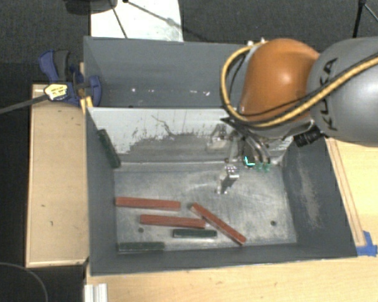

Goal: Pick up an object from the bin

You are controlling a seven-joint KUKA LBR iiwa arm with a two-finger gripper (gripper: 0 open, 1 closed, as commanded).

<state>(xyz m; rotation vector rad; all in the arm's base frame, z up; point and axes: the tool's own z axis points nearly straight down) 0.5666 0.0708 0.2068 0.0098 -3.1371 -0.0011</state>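
My gripper [227, 182] hangs over the bare floor in the right middle of the bin, under the orange wrist cover. One fingertip shows, pointing down with nothing on it. The nearest loose thing is a reddish-brown stick [217, 223], lying slantwise just below and a little left of the gripper. A short dark green stick [194, 233] lies flat beside its lower end. Another reddish-brown stick [172, 221] lies level to the left of them.
A longer reddish-brown stick [147, 202] lies further left. One dark green stick [140, 247] rests along the front wall, and another [108, 148] leans on the left wall. The arm reaches in from the right.
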